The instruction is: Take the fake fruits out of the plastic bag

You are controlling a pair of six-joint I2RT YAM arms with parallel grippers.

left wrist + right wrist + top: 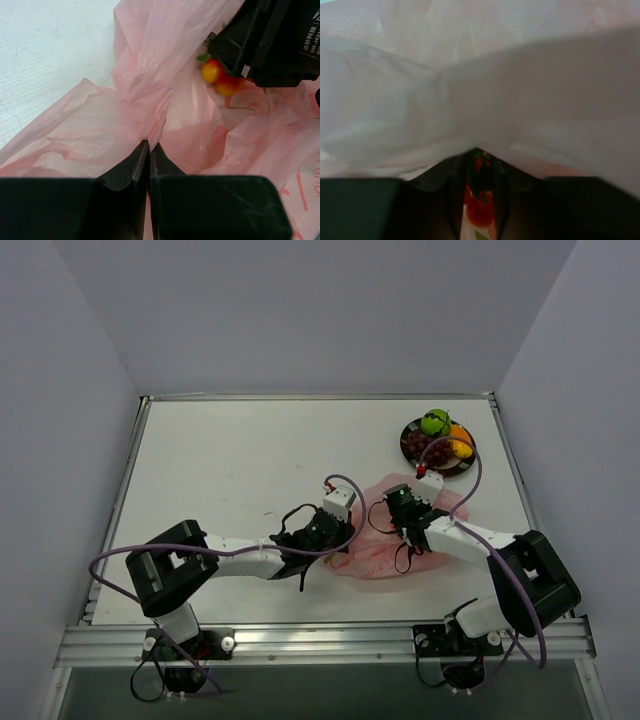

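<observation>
The pink plastic bag (385, 555) lies crumpled on the table in front of the arms. My left gripper (335, 530) is shut on a fold of the bag (150, 60) at its left edge, with the fingertips (145, 150) pinching the film. My right gripper (395, 505) reaches into the bag's opening. Its jaws (479, 160) are shut on the bunch of small round red-yellow fruits (480, 210) with green leaves, under bag film (520, 100). The bunch of red-yellow fruits also shows in the left wrist view (220, 80). The green ball (435, 422), grape bunch (415, 443) and yellow-orange piece (460, 445) lie on the black plate.
The black plate (450, 471) stands at the back right, just beyond the bag. White table surface (230, 470) stretches to the left and back. Grey walls enclose the table on three sides.
</observation>
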